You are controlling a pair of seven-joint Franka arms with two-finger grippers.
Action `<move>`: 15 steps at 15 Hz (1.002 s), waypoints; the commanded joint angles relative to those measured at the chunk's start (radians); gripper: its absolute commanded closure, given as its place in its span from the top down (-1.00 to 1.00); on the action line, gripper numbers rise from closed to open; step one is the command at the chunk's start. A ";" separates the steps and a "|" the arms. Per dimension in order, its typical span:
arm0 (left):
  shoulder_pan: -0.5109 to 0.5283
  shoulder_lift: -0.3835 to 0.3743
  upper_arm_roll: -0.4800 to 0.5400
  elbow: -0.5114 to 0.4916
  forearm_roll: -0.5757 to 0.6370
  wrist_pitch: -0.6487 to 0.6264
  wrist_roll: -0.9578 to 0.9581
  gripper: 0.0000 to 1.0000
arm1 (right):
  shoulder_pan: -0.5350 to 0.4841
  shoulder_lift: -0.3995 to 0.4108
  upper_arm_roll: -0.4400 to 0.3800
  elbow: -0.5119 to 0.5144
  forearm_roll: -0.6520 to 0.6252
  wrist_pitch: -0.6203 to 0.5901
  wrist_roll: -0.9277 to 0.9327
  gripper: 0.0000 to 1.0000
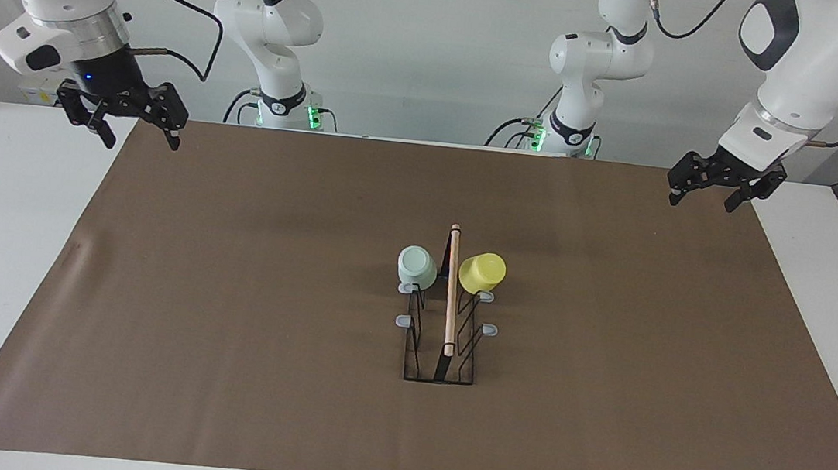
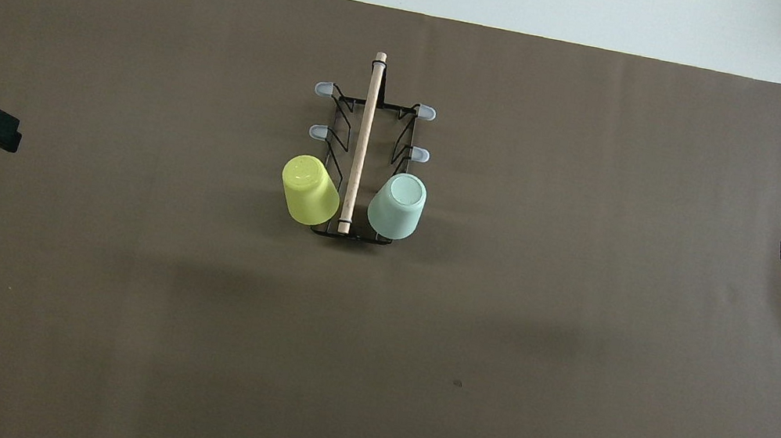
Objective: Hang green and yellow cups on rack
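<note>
— On the rack [image 1: 443, 346], mid-worktop, your green cup [image 1: 416, 267] and yellow cup [image 1: 482, 271] both hang.
— Tools?
— Left tool [image 1: 713, 193] and right tool [image 1: 135, 133]: wide, empty, at the mat's sides. Both are well clear of the cups.

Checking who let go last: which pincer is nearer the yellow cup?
Left. The left pincer hangs open over the mat's side at the yellow cup's side of the rack; the right pincer, open, is over the mat's other side, past the green cup.
</note>
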State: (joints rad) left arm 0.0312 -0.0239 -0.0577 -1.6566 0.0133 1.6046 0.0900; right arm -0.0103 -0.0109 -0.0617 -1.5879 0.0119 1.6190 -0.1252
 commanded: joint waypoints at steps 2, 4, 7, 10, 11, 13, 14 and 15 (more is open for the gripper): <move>0.007 -0.025 -0.001 -0.031 -0.009 0.021 -0.007 1.00 | 0.001 -0.020 -0.001 -0.035 0.000 0.018 0.026 1.00; 0.009 -0.025 -0.001 -0.031 -0.009 0.023 -0.004 1.00 | 0.000 -0.030 -0.003 -0.056 0.008 0.021 0.045 1.00; 0.001 -0.025 -0.001 -0.031 -0.009 0.023 -0.004 1.00 | 0.000 -0.038 -0.001 -0.070 0.010 0.024 0.087 1.00; -0.001 -0.025 -0.001 -0.031 -0.009 0.023 -0.004 1.00 | -0.002 -0.038 -0.003 -0.066 0.010 0.027 0.069 1.00; -0.001 -0.025 0.001 -0.031 -0.009 0.023 -0.004 1.00 | 0.001 -0.037 -0.003 -0.061 0.008 0.025 0.062 1.00; -0.001 -0.025 0.001 -0.031 -0.009 0.021 -0.003 1.00 | 0.003 -0.035 -0.003 -0.060 0.008 0.025 0.061 1.00; -0.002 -0.025 0.001 -0.031 -0.009 0.020 -0.001 1.00 | 0.003 -0.037 -0.003 -0.060 0.008 0.025 0.061 1.00; -0.002 -0.025 0.001 -0.031 -0.009 0.021 -0.003 1.00 | 0.003 -0.035 -0.001 -0.060 0.008 0.024 0.061 1.00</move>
State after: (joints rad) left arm 0.0317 -0.0239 -0.0590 -1.6567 0.0133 1.6086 0.0898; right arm -0.0082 -0.0243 -0.0620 -1.6198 0.0133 1.6214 -0.0581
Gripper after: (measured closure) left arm 0.000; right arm 0.000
